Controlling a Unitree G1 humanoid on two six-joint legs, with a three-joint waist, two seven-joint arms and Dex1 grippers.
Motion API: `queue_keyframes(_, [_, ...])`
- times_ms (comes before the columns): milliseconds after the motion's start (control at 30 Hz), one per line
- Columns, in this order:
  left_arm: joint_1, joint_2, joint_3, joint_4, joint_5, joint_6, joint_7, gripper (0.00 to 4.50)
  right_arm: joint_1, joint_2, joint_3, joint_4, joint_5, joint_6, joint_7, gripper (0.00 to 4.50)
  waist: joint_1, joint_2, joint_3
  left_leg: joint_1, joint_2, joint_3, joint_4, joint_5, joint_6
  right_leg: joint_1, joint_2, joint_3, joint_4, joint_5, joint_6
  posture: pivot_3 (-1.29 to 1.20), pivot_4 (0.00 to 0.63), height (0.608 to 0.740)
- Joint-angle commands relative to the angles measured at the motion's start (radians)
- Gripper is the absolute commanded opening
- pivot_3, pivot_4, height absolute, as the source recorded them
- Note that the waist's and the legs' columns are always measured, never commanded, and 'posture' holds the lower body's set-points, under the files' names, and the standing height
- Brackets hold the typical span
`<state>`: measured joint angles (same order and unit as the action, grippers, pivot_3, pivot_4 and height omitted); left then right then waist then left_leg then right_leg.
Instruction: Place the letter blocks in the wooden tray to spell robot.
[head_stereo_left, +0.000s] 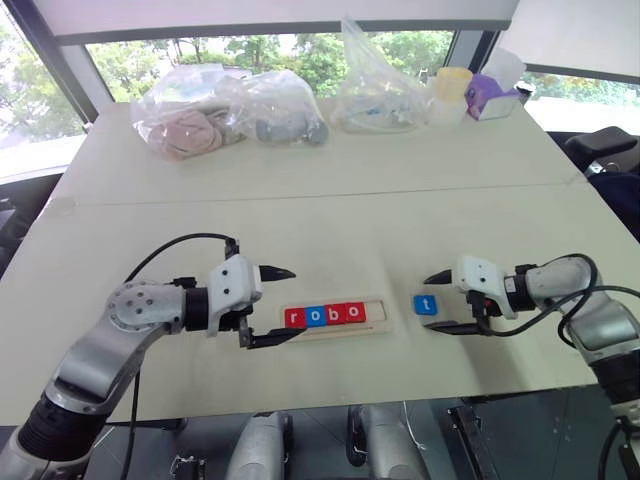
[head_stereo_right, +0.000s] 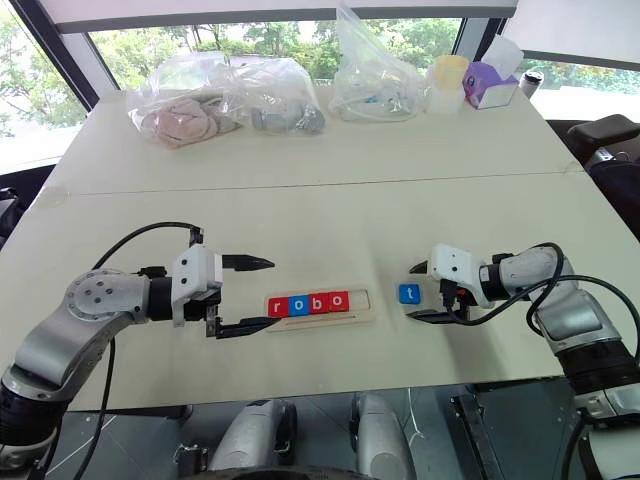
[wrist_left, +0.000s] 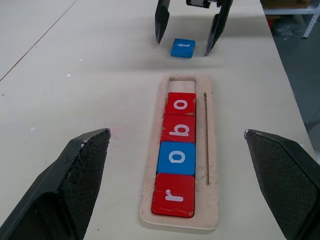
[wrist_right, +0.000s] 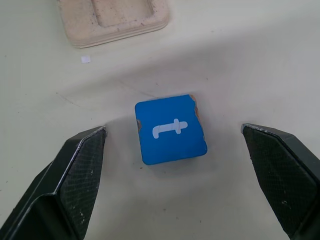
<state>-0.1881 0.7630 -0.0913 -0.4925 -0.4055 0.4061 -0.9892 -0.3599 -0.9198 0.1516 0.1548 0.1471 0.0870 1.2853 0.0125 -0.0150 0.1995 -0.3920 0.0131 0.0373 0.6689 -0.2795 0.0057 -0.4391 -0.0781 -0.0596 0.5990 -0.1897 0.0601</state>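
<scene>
Blue t block (wrist_right: 170, 129) loose on surface, right of wooden tray (head_stereo_left: 376, 325); r-o-b-o seated. Right end effector (wrist_right: 172, 170) wide open, straddling it, empty; left end effector (head_stereo_left: 277, 305) open, empty. Next: close, lift, seat in last slot.

Three red blocks (wrist_left: 178, 131) and one blue are showing white letters in the pale tray (wrist_left: 213, 150); the loose block (wrist_right: 170, 128) is showing blue.

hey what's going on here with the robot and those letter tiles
The robot is spelling "robot" in the wooden tray. Four letter blocks, r, o, b, o, already sit in its groove, with one slot left empty. The blue t block lies on the table, and the open right gripper straddles it, not yet gripping. The open left gripper hovers at the tray's other end.
</scene>
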Motion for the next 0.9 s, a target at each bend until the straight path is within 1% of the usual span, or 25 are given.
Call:
queue_keyframes(33, [-0.001, 0.006, 0.027, -0.033, -0.013, 0.001, 0.007, 4.5, -0.018, 0.009, 0.005, 0.03, -0.023, -0.038, 0.008, 3.63, 0.0, 0.0, 0.0, 0.0, 0.0, 0.0, 0.0, 0.0, 0.0, 0.0, 0.0, 0.0, 0.0, 0.0, 0.0, 0.0, 0.15, 0.74])
queue_keyframes(100, [0.0, 0.008, 0.028, -0.032, -0.013, 0.0, 0.006, 4.5, -0.022, 0.011, 0.007, 0.04, -0.029, -0.048, 0.013, 2.63, -0.001, 0.0, 0.0, 0.001, 0.0, 0.0, 0.0, 0.0, 0.0, 0.001, 0.0, 0.0, 0.0, 0.0, 0.0, 0.0, 0.15, 0.74])
queue_keyframes(167, [0.002, 0.01, 0.03, -0.033, -0.014, 0.0, 0.006, 4.5, -0.025, 0.007, 0.006, 0.041, -0.03, -0.054, 0.019, 1.48, -0.001, 0.0, 0.0, 0.001, 0.0, 0.001, 0.0, 0.0, 0.0, 0.001, 0.0, 0.001, 0.001, 0.0, 0.0, 0.0, 0.15, 0.74])
queue_keyframes(200, [0.003, 0.011, 0.03, -0.033, -0.014, 0.0, 0.006, 4.5, -0.025, 0.005, 0.005, 0.039, -0.03, -0.055, 0.021, 1.15, 0.0, 0.0, 0.0, 0.001, 0.0, 0.002, 0.001, 0.0, 0.0, 0.001, 0.0, 0.001, 0.001, 0.0, 0.0, 0.0, 0.15, 0.74])
queue_keyframes(300, [0.004, 0.012, 0.029, -0.033, -0.014, -0.001, 0.006, 4.5, -0.031, 0.0, 0.006, 0.015, -0.037, -0.055, 0.021, 1.14, 0.0, 0.0, 0.0, 0.002, 0.0, 0.004, 0.001, 0.0, 0.0, 0.001, 0.0, 0.001, 0.001, 0.001, 0.0, 0.0, 0.15, 0.74])
queue_keyframes(433, [0.005, 0.013, 0.03, -0.034, -0.015, -0.003, 0.007, 4.5, -0.083, 0.03, 0.009, -0.138, 0.031, 0.066, 0.04, 1.14, -0.004, 0.0, 0.0, 0.002, 0.001, 0.006, 0.001, 0.0, 0.0, 0.0, 0.0, 0.002, 0.002, 0.001, 0.001, 0.0, 0.15, 0.74])
queue_keyframes(533, [0.001, 0.012, 0.027, -0.031, -0.013, -0.003, 0.008, 4.5, -0.117, 0.053, 0.028, -0.192, 0.044, 0.121, 0.054, 1.14, -0.003, 0.0, 0.0, 0.002, 0.001, 0.006, 0.001, 0.0, 0.0, -0.001, 0.001, 0.003, 0.003, 0.002, 0.003, 0.0, 0.15, 0.74])
queue_keyframes(633, [-0.002, 0.011, 0.026, -0.031, -0.013, -0.004, 0.009, 4.5, -0.132, 0.07, 0.049, -0.215, 0.047, 0.159, 0.06, 1.14, 0.003, 0.0, 0.0, 0.001, 0.001, 0.007, 0.001, 0.0, 0.0, -0.001, 0.001, 0.003, 0.003, 0.002, 0.002, 0.0, 0.15, 0.74])
queue_keyframes(900, [0.016, 0.016, 0.037, -0.048, -0.017, 0.001, 0.016, 4.5, -0.134, 0.119, 0.118, -0.213, -0.002, 0.141, 0.052, 1.14, -0.001, 0.0, -0.001, 0.001, 0.0, 0.009, 0.001, 0.0, 0.0, -0.001, -0.002, 0.003, 0.002, 0.003, 0.002, 0.0, 0.15, 0.74])
